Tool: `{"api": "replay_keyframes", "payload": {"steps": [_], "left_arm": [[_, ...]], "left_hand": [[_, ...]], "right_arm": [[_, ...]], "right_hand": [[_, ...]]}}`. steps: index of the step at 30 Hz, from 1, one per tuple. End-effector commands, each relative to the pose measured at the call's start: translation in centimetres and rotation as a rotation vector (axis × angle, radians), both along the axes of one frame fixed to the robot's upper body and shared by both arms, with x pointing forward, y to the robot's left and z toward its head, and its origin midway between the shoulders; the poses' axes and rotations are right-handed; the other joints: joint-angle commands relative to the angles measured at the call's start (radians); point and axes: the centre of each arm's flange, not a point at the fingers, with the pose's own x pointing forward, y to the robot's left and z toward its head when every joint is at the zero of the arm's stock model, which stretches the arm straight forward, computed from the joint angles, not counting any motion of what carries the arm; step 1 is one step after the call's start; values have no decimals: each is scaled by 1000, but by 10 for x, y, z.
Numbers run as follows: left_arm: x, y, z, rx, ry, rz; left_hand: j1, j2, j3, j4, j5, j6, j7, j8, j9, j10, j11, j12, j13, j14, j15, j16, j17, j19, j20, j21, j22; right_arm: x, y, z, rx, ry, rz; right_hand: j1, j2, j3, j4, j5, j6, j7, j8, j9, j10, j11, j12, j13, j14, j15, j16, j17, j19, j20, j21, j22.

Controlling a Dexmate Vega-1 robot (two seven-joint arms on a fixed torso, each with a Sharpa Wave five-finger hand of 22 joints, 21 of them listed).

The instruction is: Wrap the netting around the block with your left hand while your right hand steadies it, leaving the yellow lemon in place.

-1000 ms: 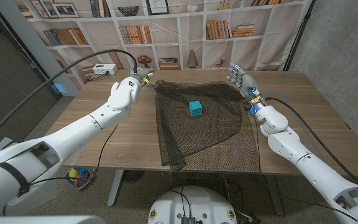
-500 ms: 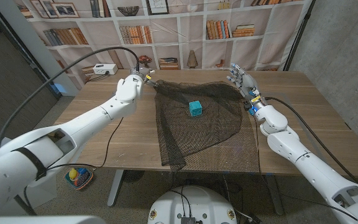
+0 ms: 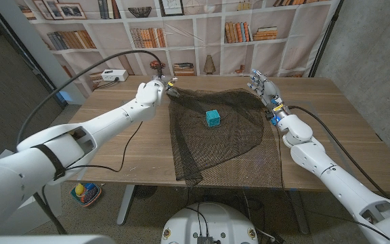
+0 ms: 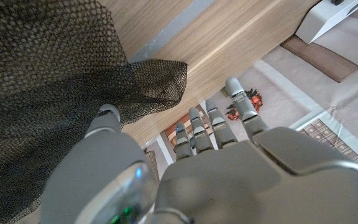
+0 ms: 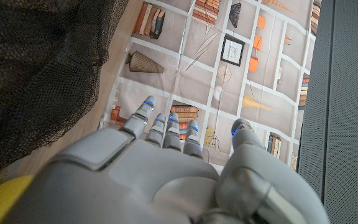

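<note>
Netting: the dark, fine-meshed netting (image 3: 215, 135) lies spread over the middle of the wooden tabletop (image 3: 134, 146), its near edge hanging over the front edge.
Block: the small teal cube-shaped block (image 3: 212, 118) sits on top of the netting, toward the far half, well apart from both hands.
Lemon: a yellow rounded shape (image 5: 2, 199) shows at the edge of the right wrist view, beside the netting's border; probably the lemon, though too little shows to be sure.
Left robot hand: the left robot hand (image 3: 156, 89) is at the netting's far left corner; in the left wrist view its thumb (image 4: 107, 115) lies against the bunched corner (image 4: 160, 78), the other fingers stretched out past the tabletop's edge. Whether the corner is actually pinched I cannot tell.
Right robot hand: the right robot hand (image 3: 263, 87) stands at the far right corner with fingers spread apart, holding nothing.
Handling, netting: judged light, limp and floppy; it should fold readily but may snag on fingers. A corner or hem seems the best place to take hold.
Handling, block: likely light and rigid, so a dragged net could shift it unless steadied.
Containers: a basket (image 3: 87, 192) holding small coloured items sits on the floor below the tabletop; contents too small to tell.
</note>
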Motion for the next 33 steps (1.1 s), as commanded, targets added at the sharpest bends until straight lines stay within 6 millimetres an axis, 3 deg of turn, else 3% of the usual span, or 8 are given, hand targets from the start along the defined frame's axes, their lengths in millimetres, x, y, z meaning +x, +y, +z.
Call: {"api": "replay_keyframes", "payload": {"steps": [1,8,10,18,22,25,27,33], "left_arm": [[22,-20,-13,33,82,-35],[32,-33,-21,28,143,-69],[33,-37,-22,36,144,-72],[36,-45,-28,31,173,-61],[37,-47,-30,33,181,-52],[36,-49,-32,45,150,-48],[34,-49,-33,49,128,-42],[27,-51,-37,37,31,-60]], "left_hand": [[-4,-5,-13,-4,13,-117,-43,-25,3,-59,10,-23,0,-36,23,-15,-14,-3,10,-30,2],[-21,4,-22,6,17,-102,-32,-4,4,-73,25,-28,-2,-47,41,-12,-22,6,9,-45,2],[27,56,8,-11,26,-80,-17,5,3,-49,16,-19,-6,-7,19,2,-32,66,-17,-40,3],[139,113,61,-75,17,33,31,33,2,25,5,3,-18,81,5,17,-48,171,-46,-38,2],[233,174,115,-123,-7,102,37,37,3,145,-10,35,-30,213,-46,42,-50,297,-81,-18,2],[318,216,168,-149,-17,231,66,65,5,242,-32,55,-40,318,-95,59,-51,377,-121,-4,2],[353,237,197,-148,-20,296,67,75,6,299,-51,67,-44,397,-135,75,-49,420,-150,8,3],[407,272,263,-138,-24,410,77,89,9,407,-69,90,-45,591,-204,117,-43,520,-220,52,7]], "right_arm": [[2,-1,1,5,-1,16],[1,-3,0,8,1,9],[0,-4,-1,7,1,6],[0,-6,-2,6,2,0],[0,-6,-1,3,3,2],[0,-6,-1,1,3,1],[1,-6,-2,2,6,0],[0,-7,-3,0,11,-3]], "right_hand": [[-4,-1,-2,0,4,6,-1,2,3,13,8,5,5,3,7,-2,3,3,3,-1,5],[-5,-1,-2,-1,4,10,1,4,3,20,11,7,5,3,7,-2,3,2,3,-1,5],[-5,0,-2,0,4,11,1,4,3,20,12,7,5,2,6,-2,3,2,4,-1,5],[-5,0,-1,-1,4,14,2,5,3,27,15,9,5,4,5,-2,3,2,3,-1,5],[-5,0,-1,-1,4,15,2,5,3,29,15,9,5,4,5,-2,3,2,3,-1,5],[-6,0,-1,-1,4,16,3,5,3,30,16,9,5,4,6,-2,3,2,3,-1,5],[-6,1,-1,-1,4,16,2,5,3,31,17,9,5,4,6,-2,3,2,4,-1,5],[-7,0,-1,-1,4,18,2,5,3,33,15,9,5,4,6,-2,3,1,4,-1,5]]}}
